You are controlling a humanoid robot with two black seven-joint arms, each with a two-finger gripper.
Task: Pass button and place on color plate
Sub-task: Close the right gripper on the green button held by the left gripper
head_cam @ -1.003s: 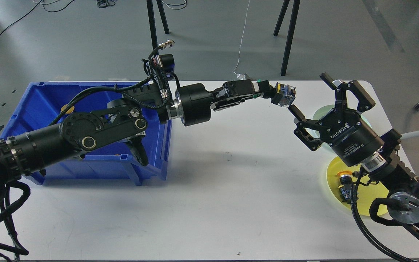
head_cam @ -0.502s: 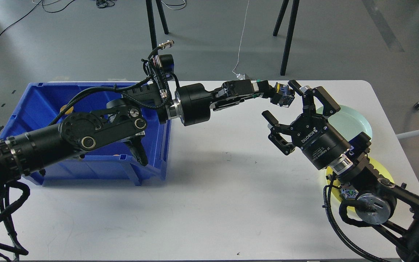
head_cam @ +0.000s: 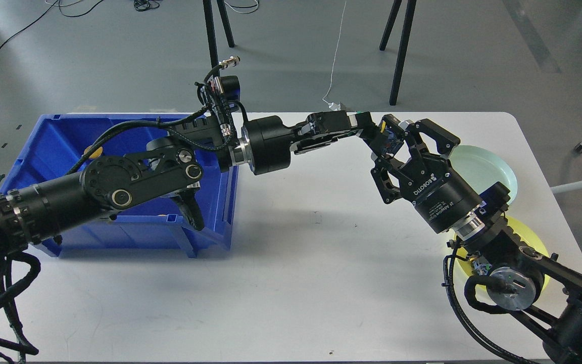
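White table [head_cam: 291,283] under both arms, blue bin [head_cam: 58,146] at left, pale green plate [head_cam: 493,169] and yellow plate [head_cam: 536,237] at right. Right gripper [head_cam: 404,144], wide open and off to the side a second ago, now closed in around the button [head_cam: 389,139], apparently clenching; handover likely under way. Left gripper [head_cam: 372,132] still clamped on button, held above the table; long axis seemingly along the left fingers, pointing right, though too small for certainty.

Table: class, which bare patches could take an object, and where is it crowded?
Free: the table front and middle, between the blue bin and the yellow plate. Crowded: the far right, where both grippers meet at the button beside the pale plate.
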